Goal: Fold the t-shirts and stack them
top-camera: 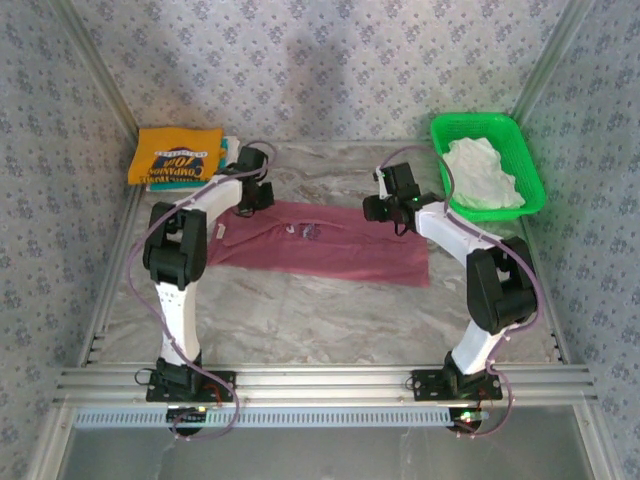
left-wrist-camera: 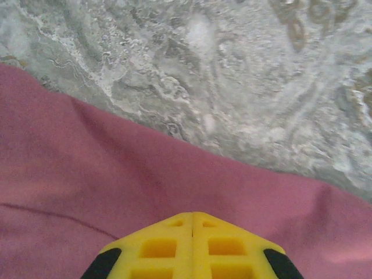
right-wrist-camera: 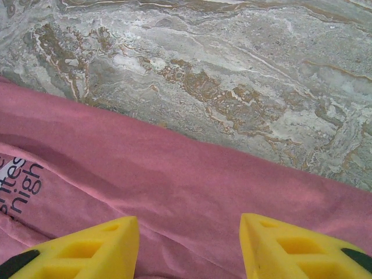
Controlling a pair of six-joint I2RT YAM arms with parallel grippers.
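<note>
A maroon t-shirt (top-camera: 330,250) lies folded into a long strip across the middle of the table, its small pale print (top-camera: 305,231) facing up. My left gripper (top-camera: 250,200) hovers over the shirt's far left edge. In the left wrist view its yellow fingers (left-wrist-camera: 192,214) are pressed together above the maroon cloth (left-wrist-camera: 87,174), with nothing between them. My right gripper (top-camera: 380,208) is over the shirt's far right edge. Its fingers (right-wrist-camera: 189,224) stand half open over the cloth (right-wrist-camera: 174,174). A folded yellow-orange shirt (top-camera: 175,155) with dark lettering lies at the back left on a teal one (top-camera: 229,149).
A green mesh basket (top-camera: 530,160) at the back right holds a crumpled white shirt (top-camera: 482,172). Patterned walls close in the marble table (top-camera: 300,310) on three sides. A metal rail (top-camera: 320,380) runs along the near edge.
</note>
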